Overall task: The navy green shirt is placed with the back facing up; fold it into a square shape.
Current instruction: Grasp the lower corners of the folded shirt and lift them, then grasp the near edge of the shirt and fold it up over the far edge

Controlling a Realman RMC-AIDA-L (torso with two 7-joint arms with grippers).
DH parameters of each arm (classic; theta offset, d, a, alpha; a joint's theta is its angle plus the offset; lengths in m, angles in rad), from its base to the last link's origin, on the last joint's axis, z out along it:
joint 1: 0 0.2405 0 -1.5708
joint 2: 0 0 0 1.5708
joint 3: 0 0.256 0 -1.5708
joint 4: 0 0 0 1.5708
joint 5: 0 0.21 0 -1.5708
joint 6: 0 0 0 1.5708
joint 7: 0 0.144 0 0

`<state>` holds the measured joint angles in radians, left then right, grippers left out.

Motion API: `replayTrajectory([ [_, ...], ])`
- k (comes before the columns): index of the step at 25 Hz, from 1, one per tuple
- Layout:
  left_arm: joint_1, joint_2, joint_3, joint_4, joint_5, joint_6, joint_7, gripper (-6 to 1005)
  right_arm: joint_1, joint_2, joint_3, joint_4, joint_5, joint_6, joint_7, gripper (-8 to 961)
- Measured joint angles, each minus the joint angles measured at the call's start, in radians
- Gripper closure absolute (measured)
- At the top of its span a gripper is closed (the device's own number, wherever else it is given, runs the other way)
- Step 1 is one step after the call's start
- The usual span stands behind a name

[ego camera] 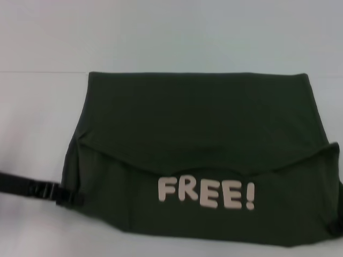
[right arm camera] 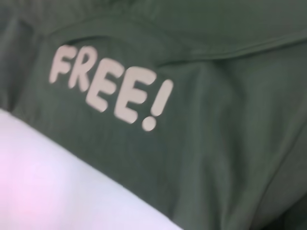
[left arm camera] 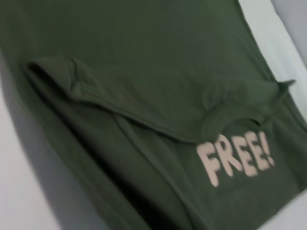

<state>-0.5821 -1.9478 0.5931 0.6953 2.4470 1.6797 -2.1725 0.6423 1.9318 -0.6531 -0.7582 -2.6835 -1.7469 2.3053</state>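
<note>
One garment: the navy green shirt (ego camera: 198, 155) lies on the white table (ego camera: 32, 128), filling the middle of the head view from 6 to 12 o'clock.
Near band, 6 o'clock: cream "FREE!" lettering (ego camera: 206, 194) faces up on a turned-over layer, so one fold looks made already.
Left gripper (ego camera: 64, 197): low at 8 o'clock, at the shirt's near left edge; its fingers are together.
Right gripper (ego camera: 336, 227): a dark sliver at 4 o'clock by the near right corner; finger state hidden.
Fold edge (ego camera: 203, 167): a sagging seam across the middle.
Far band, 12 o'clock: plain cloth, straight edge.
Handling: likely soft, light, limp cotton that drapes and bunches; judged best pinched at corners or side edges, both layers together.
</note>
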Motion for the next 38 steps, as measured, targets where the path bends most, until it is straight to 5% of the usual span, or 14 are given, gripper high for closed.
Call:
replayTrajectory([
  [13, 0.064, -0.004, -0.072, -0.001, 0.117, 0.325, 0.043, 956, -0.088, 0.004, 0.001, 0.006, -0.010, -0.161, -0.165, 919],
  [25, 0.057, -0.004, -0.136, -0.018, 0.158, 0.339, 0.091, 956, -0.090, 0.008, 0.022, 0.074, 0.007, -0.165, -0.204, 918],
  [30, 0.032, 0.009, -0.172, -0.036, 0.133, 0.335, 0.086, 959, -0.088, -0.010, 0.088, 0.131, 0.061, -0.170, -0.218, 918],
  [38, -0.001, 0.035, -0.327, -0.062, 0.133, 0.235, 0.018, 960, -0.095, -0.084, 0.307, 0.230, 0.145, -0.128, -0.204, 917],
])
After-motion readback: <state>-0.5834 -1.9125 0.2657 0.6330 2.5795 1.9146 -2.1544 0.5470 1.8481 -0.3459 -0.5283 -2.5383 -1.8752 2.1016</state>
